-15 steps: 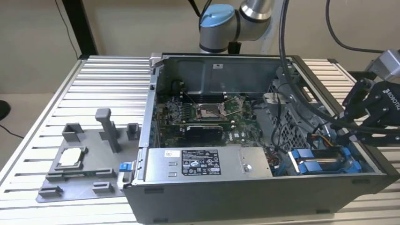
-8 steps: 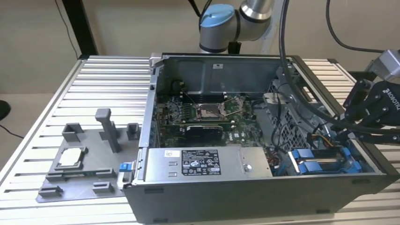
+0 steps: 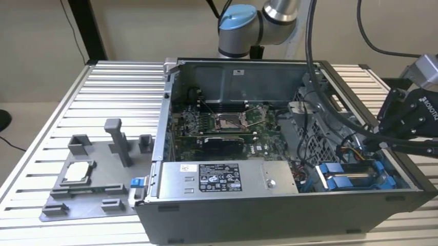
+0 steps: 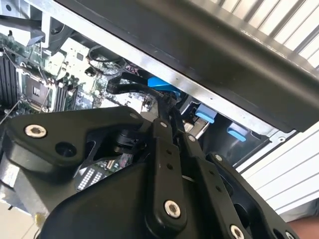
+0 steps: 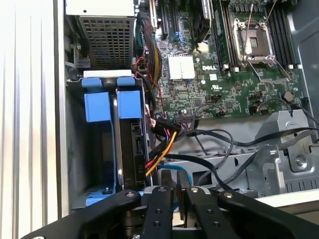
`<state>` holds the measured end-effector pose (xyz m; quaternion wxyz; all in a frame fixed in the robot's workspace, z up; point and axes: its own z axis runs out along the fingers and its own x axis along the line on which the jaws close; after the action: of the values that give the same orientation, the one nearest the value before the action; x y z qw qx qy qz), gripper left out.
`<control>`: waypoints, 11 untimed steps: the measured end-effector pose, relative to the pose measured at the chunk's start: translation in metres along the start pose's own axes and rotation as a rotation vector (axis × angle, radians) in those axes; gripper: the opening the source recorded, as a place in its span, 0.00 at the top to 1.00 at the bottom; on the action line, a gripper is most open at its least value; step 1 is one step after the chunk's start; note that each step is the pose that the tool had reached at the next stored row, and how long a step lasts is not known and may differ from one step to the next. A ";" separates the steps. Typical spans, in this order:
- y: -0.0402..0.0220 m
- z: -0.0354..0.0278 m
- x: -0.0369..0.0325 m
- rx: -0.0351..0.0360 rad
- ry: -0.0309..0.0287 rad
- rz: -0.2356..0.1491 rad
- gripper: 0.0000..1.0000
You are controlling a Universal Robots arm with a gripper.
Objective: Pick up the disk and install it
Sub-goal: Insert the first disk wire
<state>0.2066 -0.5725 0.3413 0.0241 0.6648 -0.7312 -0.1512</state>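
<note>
- Apparently the disk [image 5: 133, 149] already sits edge-on in the drive bay [image 5: 75, 149] at the corner of the computer case [image 3: 274, 215]. In the first wrist view its dark body drops from the blue carrier tab that lies nearer the motherboard [image 5: 224, 74].
- A second blue tab [image 5: 97, 107] stands just beside it. The slot under that one looks hollow, with blue rails along its walls; I cannot tell whether it holds a drive.
- The tabs face the open side of the case, which I judge keeps them reachable for pulling or pushing a carrier.
- The gripper [image 5: 175, 189] hovers over the bay end of the case, apart from the disk. Its fingers [image 5: 158, 199] are drawn together with a thin slit between them and carry nothing.
- A bundle of red, yellow and black wires [image 5: 162, 149] runs to the disk's inner edge, so the drive looks wired up.
- Black cables and a blue cable [image 4: 162, 85] loop between the fingers and the bay, and could snag on a descent.
- The long grey box [image 3: 226, 177] lies along the case's near wall, next to the bay.
- On the exterior view's left, a grey fixture [image 3: 89, 189] on the slatted worktop [image 3: 116, 87] holds a small silver chip [image 3: 77, 171], well apart from the work.
</note>
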 end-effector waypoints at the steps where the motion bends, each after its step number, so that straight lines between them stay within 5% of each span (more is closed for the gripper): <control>1: 0.0001 0.0000 0.0000 0.0000 -0.0001 0.000 1.00; 11: 0.0147 -0.0040 0.0003 0.0000 -0.0002 0.000 1.00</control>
<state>0.1934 -0.5725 0.3487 0.0240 0.6648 -0.7312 -0.1513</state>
